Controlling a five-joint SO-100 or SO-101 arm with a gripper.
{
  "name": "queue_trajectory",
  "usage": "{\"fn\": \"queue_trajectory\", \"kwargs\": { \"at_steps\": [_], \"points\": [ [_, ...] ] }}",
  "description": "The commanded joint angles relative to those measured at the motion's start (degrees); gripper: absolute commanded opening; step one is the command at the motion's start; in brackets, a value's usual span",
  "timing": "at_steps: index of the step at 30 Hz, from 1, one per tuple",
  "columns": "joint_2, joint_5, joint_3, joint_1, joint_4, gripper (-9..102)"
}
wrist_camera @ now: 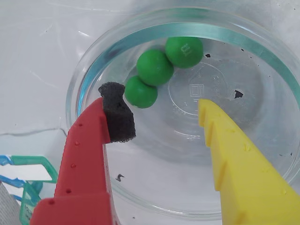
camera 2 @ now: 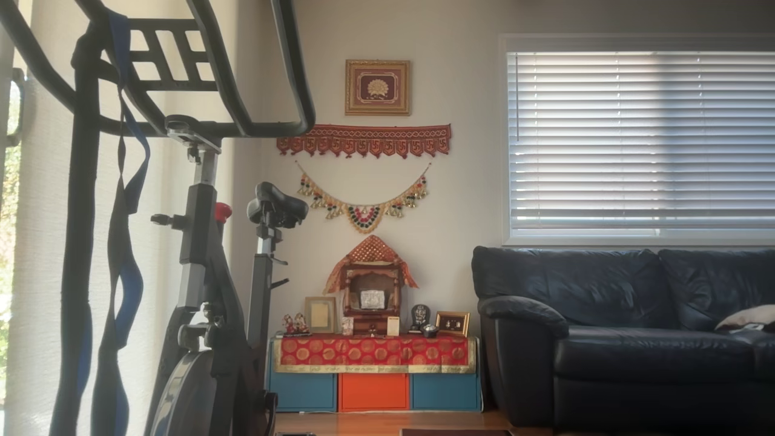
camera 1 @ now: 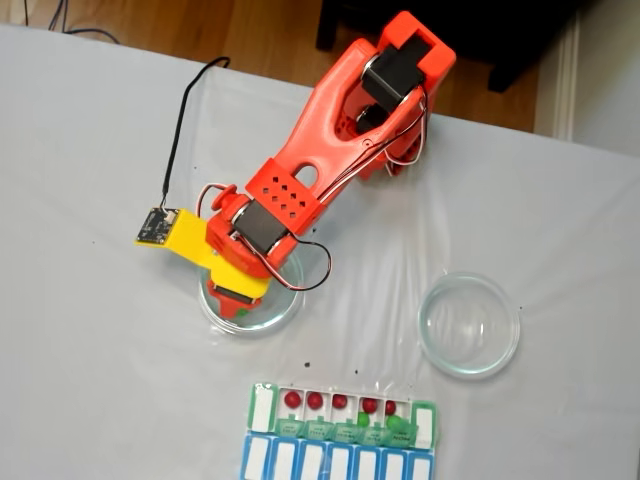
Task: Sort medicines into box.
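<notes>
Three green medicines (wrist_camera: 154, 67) clustered in a glass dish (wrist_camera: 93, 70), seen just beyond the spread, empty fingers (wrist_camera: 117, 112), nearer the red one.

Dish wall (wrist_camera: 79, 89) (clear glass) around pincer (wrist_camera: 159, 110)

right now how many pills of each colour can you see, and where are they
Green balls in the glass dish under the open hand, wrist view: 3
Red balls in the green-lidded box, fixed view: 5
Green balls in that box: about 2, hard to separate from the lids
Total: about 10
</notes>
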Motion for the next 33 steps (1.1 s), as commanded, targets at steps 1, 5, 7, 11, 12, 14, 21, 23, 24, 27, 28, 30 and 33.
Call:
{"fn": "queue_trajectory", "kwargs": {
  "at_steps": [1, 5, 7, 11, 12, 14, 21, 23, 24, 27, 28, 30, 33],
  "points": [
    [1.8, 0.6, -0.9, -0.2, -2.3, 26],
    [2.0, 1.0, 0.6, -0.6, -3.3, 25],
    [2.0, 1.0, 1.3, -0.9, -3.6, 25],
    [2.1, 1.0, 2.5, -1.1, -4.7, 25],
    [2.2, 1.1, 2.6, -1.1, -4.8, 25],
    [2.1, 1.1, 2.7, -1.2, -5.3, 25],
    [0.9, 1.6, 3.4, -1.9, -7.3, 25],
    [0.4, 1.8, 3.4, -2.0, -7.6, 25],
    [0.3, 1.8, 3.4, -2.0, -7.8, 25],
    [-0.3, 2.1, 3.6, -2.3, -8.4, 25],
    [-0.5, 2.1, 3.7, -2.3, -8.6, 25],
    [-1.1, 2.3, 3.8, -2.5, -9.0, 25],
    [-1.8, 2.5, 3.8, -2.5, -9.5, 25]
  ]
}}
